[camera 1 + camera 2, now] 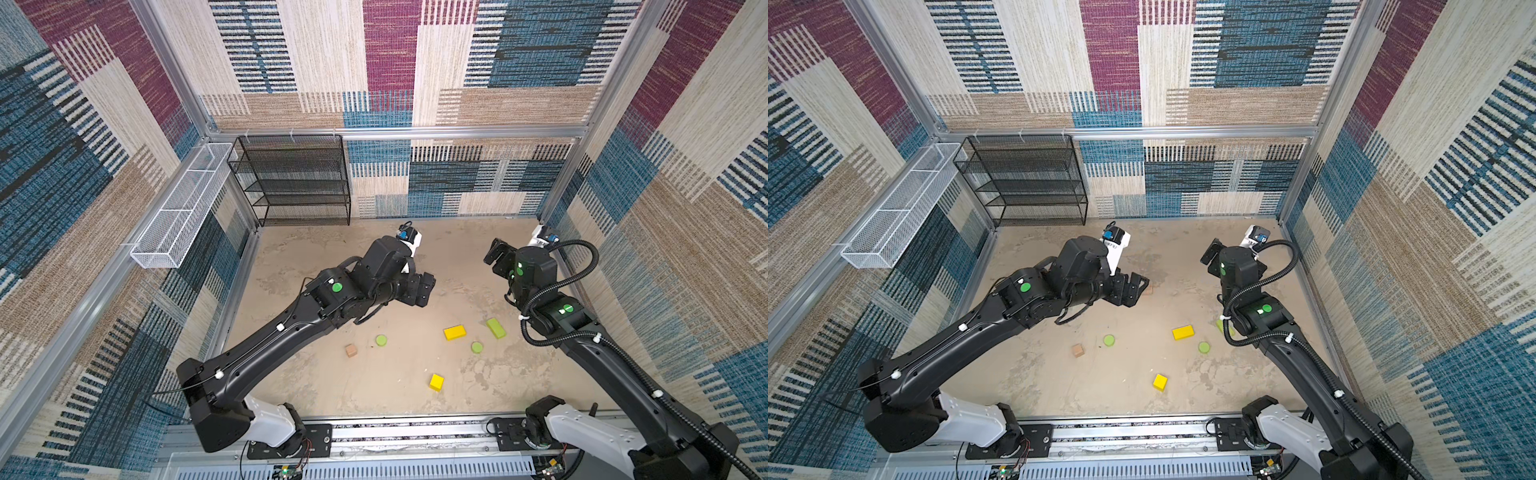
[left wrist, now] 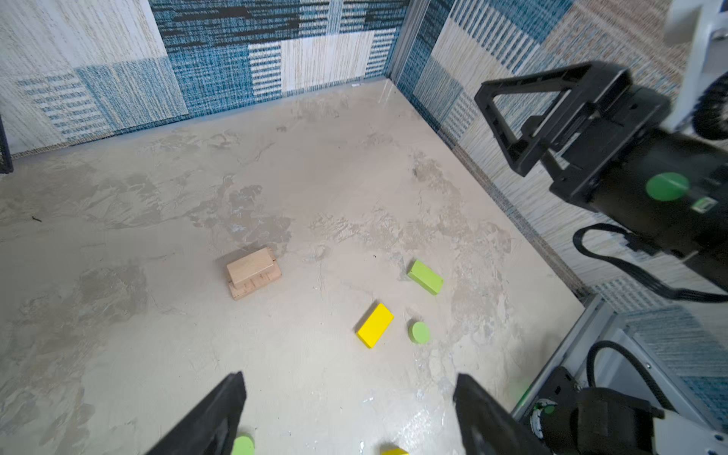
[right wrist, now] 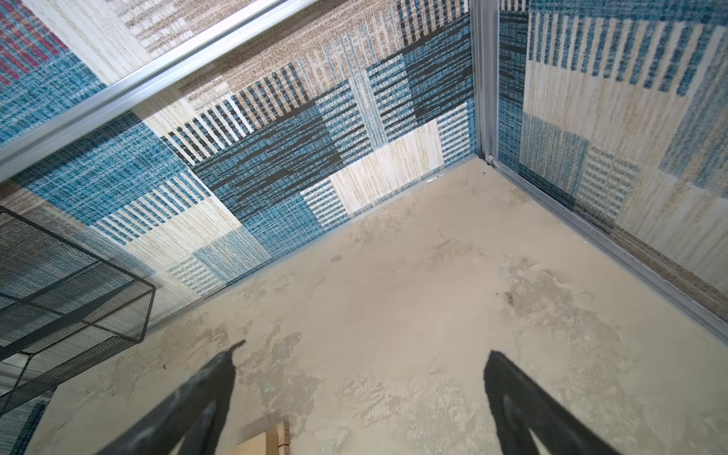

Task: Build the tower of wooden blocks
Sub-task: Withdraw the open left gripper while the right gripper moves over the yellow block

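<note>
1. In both top views I find the loose blocks spread over the front half of the bench point(image 1: 316, 386). They are a tan cube point(image 1: 351, 350), a lime green disc point(image 1: 381, 340) just beside it, a yellow bar point(image 1: 454, 332), a second disc point(image 1: 477, 347), a lime green bar point(image 1: 496, 328) and a yellow cube point(image 1: 436, 382) nearest the rail. The left end effector point(image 1: 427, 291) hovers over mid-bench. The right end effector point(image 1: 492, 255) is raised toward the back right corner. A white wire basket point(image 1: 183, 208) hangs on the left wall.
2. In the left wrist view, the tan bars point(image 2: 254, 272) sit stacked flat as the tower's base. My left jaws stand wide apart with nothing between them. I judge these blocks to be light, stiff and probably slick where painted. I would pinch each bar across its narrow width at mid-length, and each disc low across its rim.
3. In the right wrist view, the right jaws are also spread and empty, and an edge of the tan stack is just beneath. The bench looks flat, matte and mottled beige. Woven patchwork walls point(image 3: 275, 157) close in tightly, and a black mesh rack point(image 3: 59, 307) fills the back left corner.
</note>
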